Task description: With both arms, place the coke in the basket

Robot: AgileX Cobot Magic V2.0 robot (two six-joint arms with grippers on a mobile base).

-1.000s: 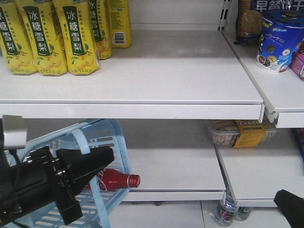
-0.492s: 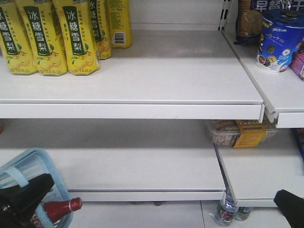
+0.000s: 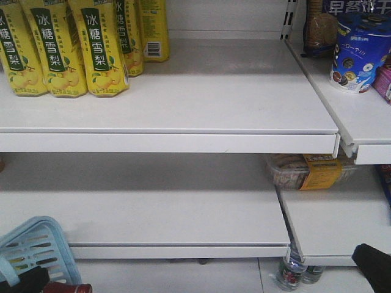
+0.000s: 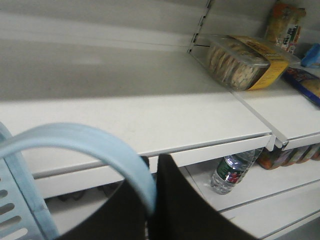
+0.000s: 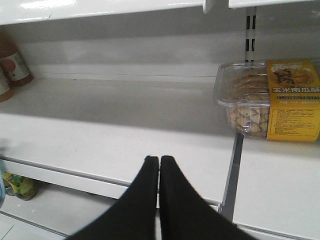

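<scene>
The light blue basket (image 3: pixel 33 244) shows at the bottom left corner of the front view, in front of the lower shelf. A sliver of the red coke (image 3: pixel 66 288) shows at the frame's bottom edge beside the basket; the rest of it is cut off. My left gripper (image 3: pixel 24 282) is a black shape in front of the basket. In the left wrist view that gripper (image 4: pixel 152 162) is shut on the basket's flat blue handle (image 4: pixel 100 145), with the slotted wall (image 4: pixel 15 215) at the left. My right gripper (image 5: pixel 159 159) is shut on nothing in front of the lower shelf, and shows low at the right (image 3: pixel 374 265).
Yellow drink bottles (image 3: pixel 61 49) stand on the upper shelf at the left. A clear biscuit box with a yellow label (image 3: pixel 311 171) (image 5: pixel 270 100) lies on the lower shelf. Water bottles (image 3: pixel 290 271) (image 4: pixel 232 172) stand beneath it. Snack tubs (image 3: pixel 360 52) sit at the upper right.
The left gripper, basket and coke have dropped down and to the left, almost out of the front view. The right gripper has not moved.
</scene>
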